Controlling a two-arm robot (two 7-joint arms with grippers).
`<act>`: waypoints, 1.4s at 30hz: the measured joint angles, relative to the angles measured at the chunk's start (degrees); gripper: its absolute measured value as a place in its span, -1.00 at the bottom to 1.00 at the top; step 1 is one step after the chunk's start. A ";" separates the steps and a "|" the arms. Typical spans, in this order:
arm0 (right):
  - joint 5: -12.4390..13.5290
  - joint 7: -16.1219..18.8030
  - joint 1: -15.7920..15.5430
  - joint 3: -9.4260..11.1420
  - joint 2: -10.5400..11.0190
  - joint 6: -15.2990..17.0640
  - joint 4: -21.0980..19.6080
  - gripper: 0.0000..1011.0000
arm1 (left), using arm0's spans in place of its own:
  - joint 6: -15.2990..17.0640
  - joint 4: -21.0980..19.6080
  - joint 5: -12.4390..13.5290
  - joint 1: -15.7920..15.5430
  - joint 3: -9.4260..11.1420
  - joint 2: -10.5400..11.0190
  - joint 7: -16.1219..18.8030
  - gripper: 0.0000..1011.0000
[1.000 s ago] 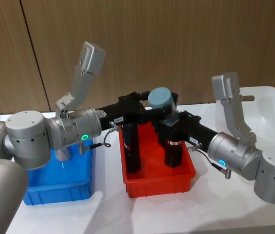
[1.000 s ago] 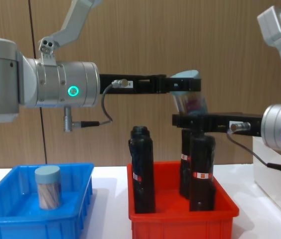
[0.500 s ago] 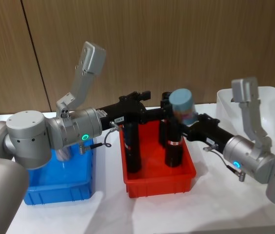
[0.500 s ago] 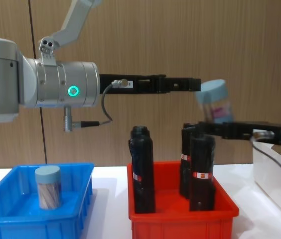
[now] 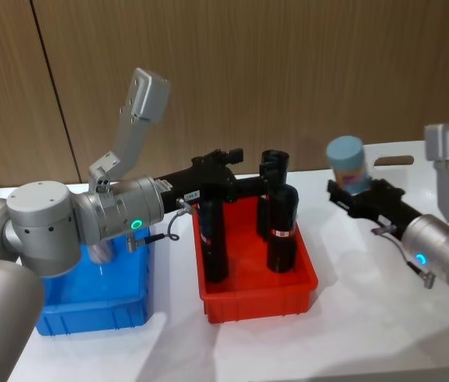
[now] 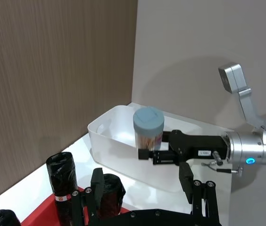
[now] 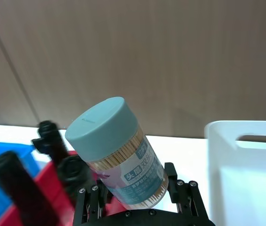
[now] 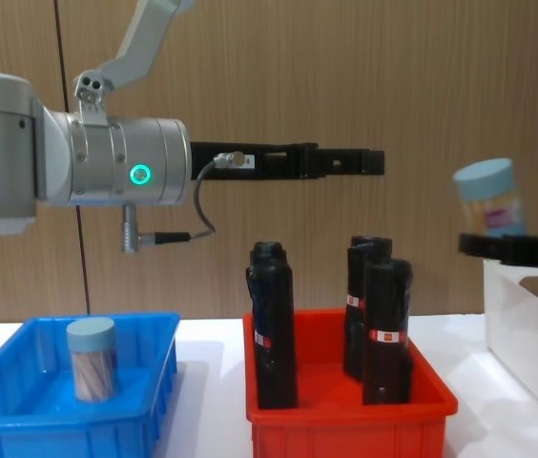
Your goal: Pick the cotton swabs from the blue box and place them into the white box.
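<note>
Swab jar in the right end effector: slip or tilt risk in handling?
Probably light: clear jar packed with thin sticks. Smooth round wall may pivot; it leans slightly in the right end effector, gripped low. Looks rigid, unlikely to crush.

One cotton swabs jar (image 8: pixel 92 359) in blue box (image 8: pixel 59 429), another (image 8: pixel 486 196) beside white box (image 8: pixel 522 334).

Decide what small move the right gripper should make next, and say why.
Probably move the jar a little to the right. The right gripper holds it high, roughly above the white box's left wall, so it likely needs to be over the inside before lowering.
</note>
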 joint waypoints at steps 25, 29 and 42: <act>0.52 -4.28 2.53 4.13 2.20 -2.15 6.71 0.80 | 0.00 0.00 0.00 0.00 0.00 0.00 -0.01 0.98; 0.67 -4.38 2.68 4.46 2.32 -2.40 7.22 0.98 | 0.00 0.00 0.00 0.00 0.00 0.00 -0.01 0.98; 1.40 -4.51 2.68 4.95 2.53 -3.05 7.58 0.98 | 0.00 0.00 0.00 0.00 0.00 0.00 -0.01 0.98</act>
